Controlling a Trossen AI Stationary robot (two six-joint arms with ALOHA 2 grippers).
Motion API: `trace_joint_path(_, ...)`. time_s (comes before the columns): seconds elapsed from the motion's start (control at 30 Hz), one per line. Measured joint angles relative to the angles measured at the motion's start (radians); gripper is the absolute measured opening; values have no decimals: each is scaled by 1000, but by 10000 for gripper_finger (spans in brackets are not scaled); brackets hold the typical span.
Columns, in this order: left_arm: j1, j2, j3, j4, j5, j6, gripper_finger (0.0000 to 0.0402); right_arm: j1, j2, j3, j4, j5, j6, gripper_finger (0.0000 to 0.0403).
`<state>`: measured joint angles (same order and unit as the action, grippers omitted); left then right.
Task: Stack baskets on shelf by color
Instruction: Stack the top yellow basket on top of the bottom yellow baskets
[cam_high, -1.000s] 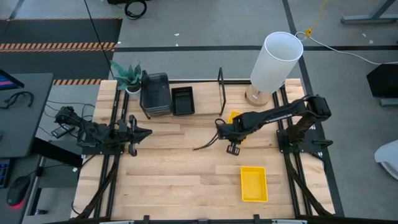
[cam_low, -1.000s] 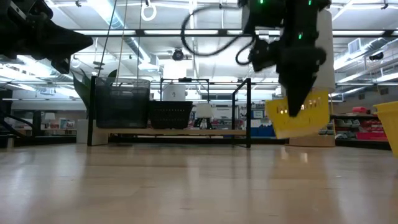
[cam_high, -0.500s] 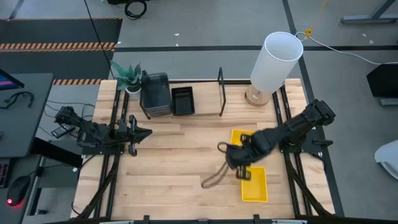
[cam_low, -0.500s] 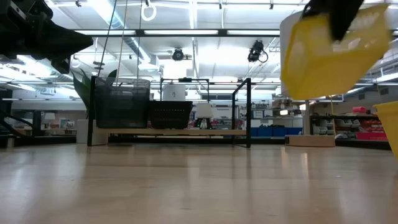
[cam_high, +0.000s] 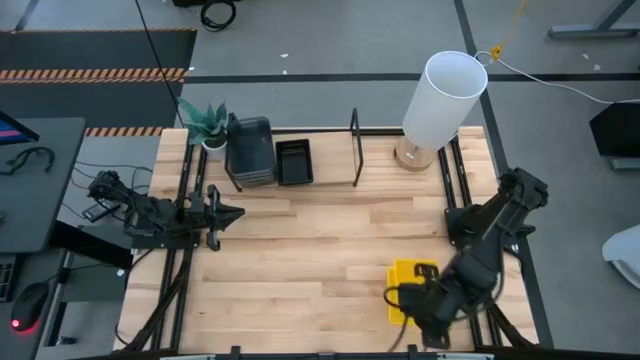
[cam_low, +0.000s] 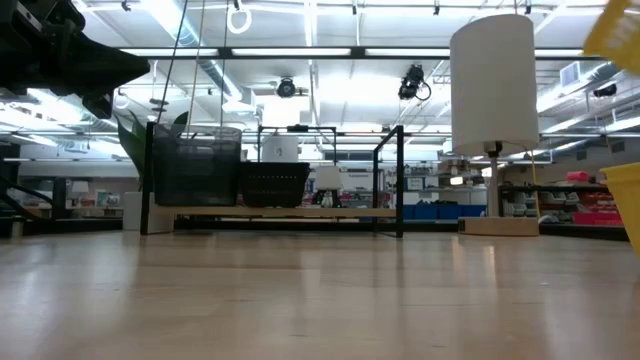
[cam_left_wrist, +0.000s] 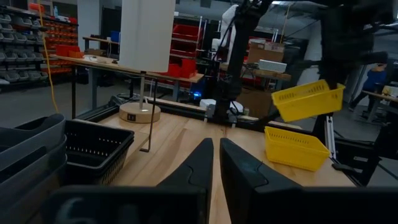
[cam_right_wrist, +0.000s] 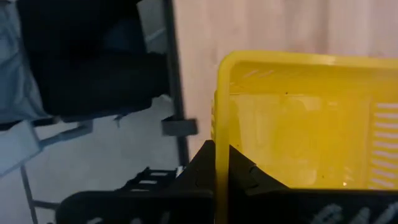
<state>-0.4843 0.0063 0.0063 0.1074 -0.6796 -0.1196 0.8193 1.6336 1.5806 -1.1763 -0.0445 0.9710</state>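
Observation:
My right gripper (cam_right_wrist: 222, 165) is shut on a yellow basket (cam_left_wrist: 308, 99) and holds it in the air over the table's near right corner. It hangs above a second yellow basket (cam_left_wrist: 295, 148), which lies flat on the table. In the high view my right gripper (cam_high: 420, 300) and its arm cover most of both. On the shelf (cam_high: 355, 150) at the far edge stand a stack of grey baskets (cam_high: 250, 150) and a black basket (cam_high: 293, 162). My left gripper (cam_left_wrist: 214, 163) rests shut and level at the table's left side, touching nothing. My right gripper pinches the rim of the yellow basket's end wall (cam_right_wrist: 221, 140), one finger inside the basket and one outside. The fingers come from above, slanting down. The basket is lifted clear of the table and hangs tilted, its free end lower, above the other yellow basket.
A tall white cylinder (cam_high: 445, 95) on a round wooden base stands at the far right corner, and a small potted plant (cam_high: 207, 125) at the far left, beside the grey stack. Bare tabletop (cam_high: 300, 260) lies between the shelf and the near edge.
My right gripper has swung from the table's middle toward the near right corner and risen, turning as it went. The yellow basket went with it, stayed clear of the table, and now hangs over the second yellow basket.

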Motion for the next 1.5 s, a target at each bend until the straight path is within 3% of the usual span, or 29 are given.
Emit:
trace_joint_path(0.33,0,0,0,-3,0,0,24,98,18,-85,144,104,45,5)
trace_joint_path(1.1,0,0,0,-7,0,0,25,35,19,-329,293,44,-29,5)
trace_joint_path(1.5,0,0,0,-7,0,0,32,4,19,-420,298,132,-84,11)
